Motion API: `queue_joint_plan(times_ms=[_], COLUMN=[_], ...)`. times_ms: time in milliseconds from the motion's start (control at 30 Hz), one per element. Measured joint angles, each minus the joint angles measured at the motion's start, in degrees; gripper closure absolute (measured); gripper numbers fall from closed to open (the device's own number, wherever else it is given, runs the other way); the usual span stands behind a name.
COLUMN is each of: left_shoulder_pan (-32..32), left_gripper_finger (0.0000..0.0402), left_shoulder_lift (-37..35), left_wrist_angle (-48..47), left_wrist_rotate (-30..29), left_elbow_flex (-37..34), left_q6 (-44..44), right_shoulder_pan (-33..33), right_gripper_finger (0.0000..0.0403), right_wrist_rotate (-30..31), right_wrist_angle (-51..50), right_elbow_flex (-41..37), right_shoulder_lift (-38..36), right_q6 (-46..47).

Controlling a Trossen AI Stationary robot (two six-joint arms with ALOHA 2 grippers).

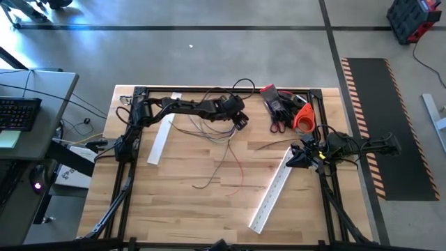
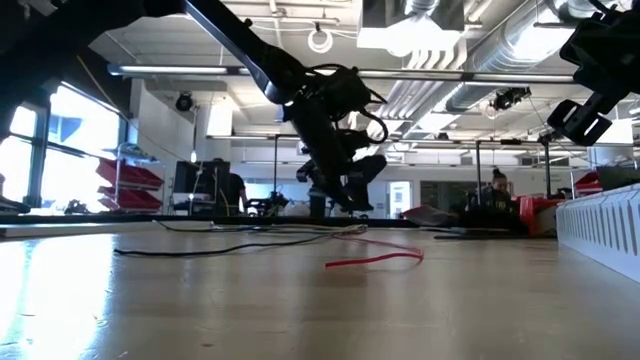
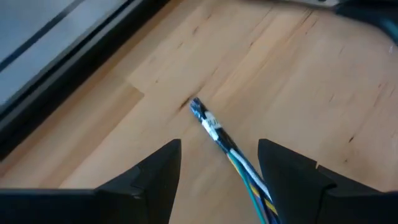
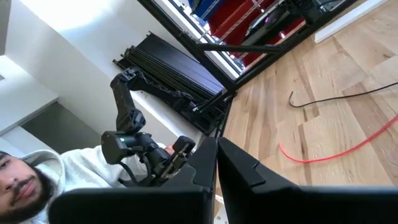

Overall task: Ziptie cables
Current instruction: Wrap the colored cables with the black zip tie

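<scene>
- Here the left arm reaches along the table's (image 1: 174,209) far edge, its left gripper (image 1: 240,120) hanging near the far middle of the top, tilted downward.
- Its fingers (image 3: 149,180) stand apart with nothing clamped; in the left wrist view a bundled wire end (image 3: 214,129) lies on the wood between them, not touched by either.
- The cables (image 1: 216,136) spread just beside and below that gripper, trailing from the far middle toward the table's centre, long axes roughly running from far to near, curved.
- A red wire (image 2: 375,260) runs out of the bunch, its loose end near the centre.
- The right arm waits at the right edge; the right gripper (image 1: 301,157), fingers together and empty, sits at the far end of a white strip (image 1: 273,192).
</scene>
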Motion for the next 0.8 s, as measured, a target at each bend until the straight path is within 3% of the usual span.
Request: queue_joint_plan(times_ms=[167,500,600,800], left_shoulder_pan=[-0.7,-4.3,-4.3,-3.0], left_gripper_finger=[0.0204,0.0221,0.0259,0.0389], left_shoulder_lift=[1.5,5.2,4.9,3.1], left_wrist_angle=[0.2,-1.2,-1.9,-2.9], left_wrist_rotate=[3.6,-3.9,-2.0,4.3], left_elbow_flex=[0.1,0.3,0.3,0.0], left_q6=[-3.4,-4.4,-4.3,-1.5], right_shoulder_pan=[0.0,0.0,0.0,0.0], right_gripper_finger=[0.0403,0.0403,0.0403,0.0403], right_wrist_rotate=[0.0,0.0,0.0,0.0], right_wrist_angle=[0.0,0.0,0.0,0.0], right_elbow_flex=[0.0,0.0,0.0,0.0], right_shoulder_lift=[0.0,0.0,0.0,0.0], right_q6=[0.0,0.0,0.0,0.0])
